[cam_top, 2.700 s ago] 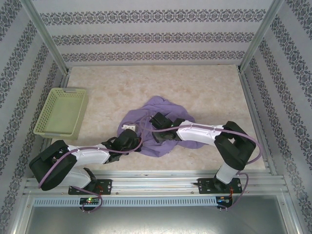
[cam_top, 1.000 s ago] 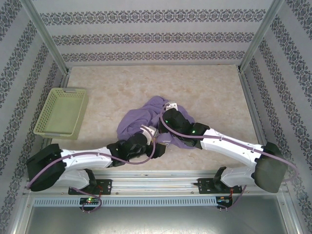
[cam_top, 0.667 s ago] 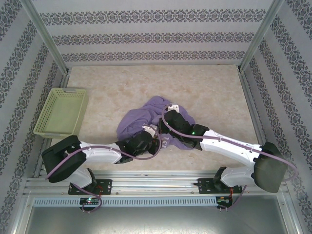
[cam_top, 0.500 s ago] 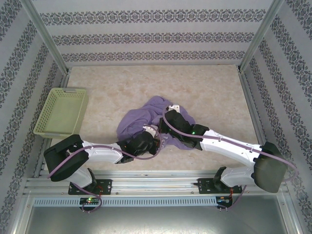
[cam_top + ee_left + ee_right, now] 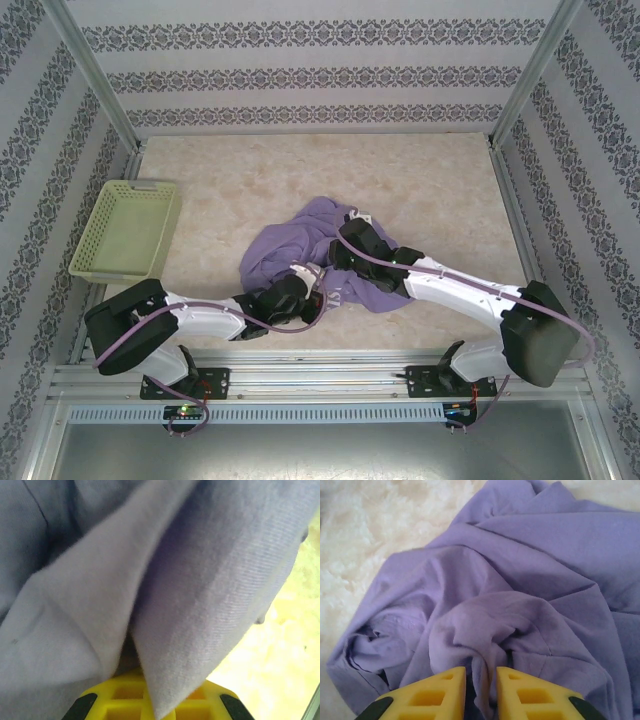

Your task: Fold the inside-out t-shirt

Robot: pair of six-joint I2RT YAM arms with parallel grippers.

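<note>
Pinching the t-shirt (image 5: 278,252), left end effector (image 5: 316,283); right end effector (image 5: 481,682) slightly parted around fold.

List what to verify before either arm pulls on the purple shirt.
1. Left end effector shut on a fold of the t-shirt: ok.
2. Right end effector holding firmly: cannot tell; a fold lies between its fingers.
3. T-shirt lying flat: not ok, it is bunched in a heap.
4. Basket apart from the t-shirt: ok.
5. Bare table beyond the heap for spreading: ok.
</note>
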